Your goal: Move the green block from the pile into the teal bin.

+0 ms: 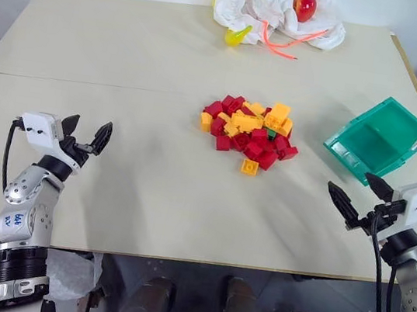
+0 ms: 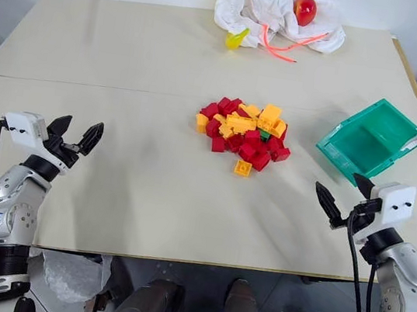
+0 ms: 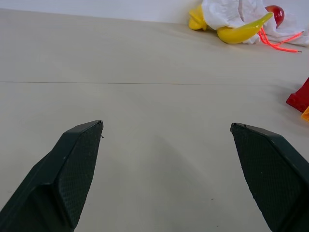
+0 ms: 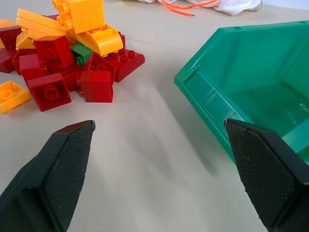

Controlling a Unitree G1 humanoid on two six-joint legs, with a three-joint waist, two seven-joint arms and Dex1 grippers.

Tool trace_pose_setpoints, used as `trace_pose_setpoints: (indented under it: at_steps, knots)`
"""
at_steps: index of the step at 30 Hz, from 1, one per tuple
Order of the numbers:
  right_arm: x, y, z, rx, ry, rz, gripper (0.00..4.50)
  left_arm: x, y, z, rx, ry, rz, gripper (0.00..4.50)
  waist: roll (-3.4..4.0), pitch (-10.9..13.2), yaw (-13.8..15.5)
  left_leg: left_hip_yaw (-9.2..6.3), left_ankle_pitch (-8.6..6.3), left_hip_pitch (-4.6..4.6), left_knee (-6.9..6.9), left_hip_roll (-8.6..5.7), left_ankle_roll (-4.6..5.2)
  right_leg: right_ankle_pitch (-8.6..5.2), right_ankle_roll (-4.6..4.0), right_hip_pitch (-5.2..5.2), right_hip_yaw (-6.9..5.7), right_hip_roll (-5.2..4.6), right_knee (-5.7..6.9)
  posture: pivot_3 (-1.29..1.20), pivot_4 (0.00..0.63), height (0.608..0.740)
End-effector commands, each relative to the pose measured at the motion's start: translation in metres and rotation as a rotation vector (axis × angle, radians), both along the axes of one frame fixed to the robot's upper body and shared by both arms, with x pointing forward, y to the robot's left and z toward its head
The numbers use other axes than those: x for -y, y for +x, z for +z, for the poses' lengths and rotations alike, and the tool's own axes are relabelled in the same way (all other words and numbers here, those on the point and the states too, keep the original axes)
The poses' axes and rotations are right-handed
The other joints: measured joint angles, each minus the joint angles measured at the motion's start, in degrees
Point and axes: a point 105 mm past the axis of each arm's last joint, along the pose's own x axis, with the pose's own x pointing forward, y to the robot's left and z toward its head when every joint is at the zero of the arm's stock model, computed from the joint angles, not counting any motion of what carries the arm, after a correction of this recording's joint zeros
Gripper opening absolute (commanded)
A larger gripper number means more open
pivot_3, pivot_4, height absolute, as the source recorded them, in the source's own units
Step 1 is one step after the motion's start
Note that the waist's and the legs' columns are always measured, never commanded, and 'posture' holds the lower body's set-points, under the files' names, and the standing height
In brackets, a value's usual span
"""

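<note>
Green block (image 4: 81, 53) wedged on right flank of pile (image 1: 248, 134), half buried under yellow and red bricks, mid-table. Teal bin (image 1: 380, 140) just right of pile, empty, tilted. Right gripper (image 1: 359, 196) near bin, jaws wide, nothing held. Left gripper (image 1: 86, 135) parked well apart, equally wide and empty.

Head stereo pair looks down over the table (image 1: 148, 194); wrist cameras sit low, apparently near-level, sharing the pile (image 4: 72, 63).
</note>
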Motion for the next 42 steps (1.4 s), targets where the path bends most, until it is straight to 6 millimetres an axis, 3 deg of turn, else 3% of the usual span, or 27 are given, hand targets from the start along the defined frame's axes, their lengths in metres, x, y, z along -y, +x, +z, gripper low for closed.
trace_pose_setpoints:
  at_steps: [1,7,12,17,23,26,29,36,41,42]
  knots:
    - [-0.005,-0.002,0.011,0.041,-0.002,0.012,4.48,0.002,-0.002,0.006,0.021,0.094,-0.018,4.5,0.0,0.0,0.0,0.0,0.0,0.0,0.0,0.0,0.0,0.0,0.0,0.0,0.0,0.0,0.0,0.0,0.15,0.74]
    - [-0.018,-0.002,0.02,0.044,-0.006,0.065,4.48,0.007,0.0,0.012,0.046,0.058,-0.062,4.5,0.0,0.0,0.0,0.01,0.0,0.0,0.01,0.01,0.0,0.01,0.0,0.0,0.0,0.0,0.0,0.0,0.15,0.74]
    - [-0.038,0.0,0.032,0.051,-0.034,0.141,4.48,0.023,0.005,0.021,0.045,0.084,-0.178,4.5,0.0,0.0,0.0,0.0,0.0,-0.02,0.04,0.01,0.0,0.01,-0.01,0.0,0.0,0.0,0.0,0.0,0.15,0.74]
    - [-0.066,0.002,0.044,0.052,-0.051,0.236,4.48,0.059,-0.003,0.024,0.037,0.194,-0.45,4.5,0.0,0.0,-0.1,0.04,-0.02,-0.02,0.07,0.03,0.0,0.04,-0.01,-0.02,-0.01,0.0,0.0,0.0,0.15,0.74]
    - [-0.11,0.011,0.045,0.022,-0.072,0.315,4.48,0.074,-0.006,0.022,0.031,0.252,-0.649,4.5,0.0,0.0,-0.2,0.06,-0.05,-0.05,0.09,0.08,0.01,0.05,-0.04,-0.04,-0.03,0.04,-0.01,0.0,0.15,0.74]
    - [-0.123,0.016,0.047,0.022,-0.032,0.307,4.48,0.086,-0.016,0.033,0.114,0.147,-0.82,4.5,0.0,0.0,-0.1,0.06,-0.07,-0.09,0.12,0.12,-0.02,0.07,-0.07,-0.07,-0.06,0.06,-0.01,0.0,0.15,0.74]
    - [-0.137,0.022,0.048,0.015,-0.028,0.315,3.91,0.093,-0.029,0.037,0.127,0.067,-0.975,4.5,0.0,0.0,-0.3,0.06,-0.1,-0.2,0.19,0.1,0.04,0.08,-0.08,-0.14,-0.07,0.04,0.0,0.0,0.15,0.74]
    - [-0.165,0.033,0.05,-0.039,-0.036,0.333,1.6,0.09,-0.037,0.029,0.131,0.182,-1.033,4.5,0.0,0.0,-0.8,0.04,-0.12,-0.36,0.26,0.12,0.03,0.09,-0.11,-0.27,-0.13,0.05,0.0,0.0,0.15,0.74]
    - [-0.191,0.048,0.057,-0.053,-0.02,0.343,0.05,0.084,-0.029,0.026,0.122,0.248,-0.986,4.5,0.0,0.0,-1.7,0.01,-0.12,-0.37,0.26,0.15,0.02,0.12,-0.15,-0.28,-0.16,0.06,0.02,0.0,0.15,0.74]
    - [-0.197,0.053,0.059,-0.056,-0.022,0.342,0.02,0.083,-0.026,0.026,0.123,0.257,-0.964,4.5,0.0,0.0,-1.8,0.02,-0.12,-0.37,0.27,0.15,0.02,0.12,-0.15,-0.28,-0.16,0.07,0.01,0.0,0.15,0.74]
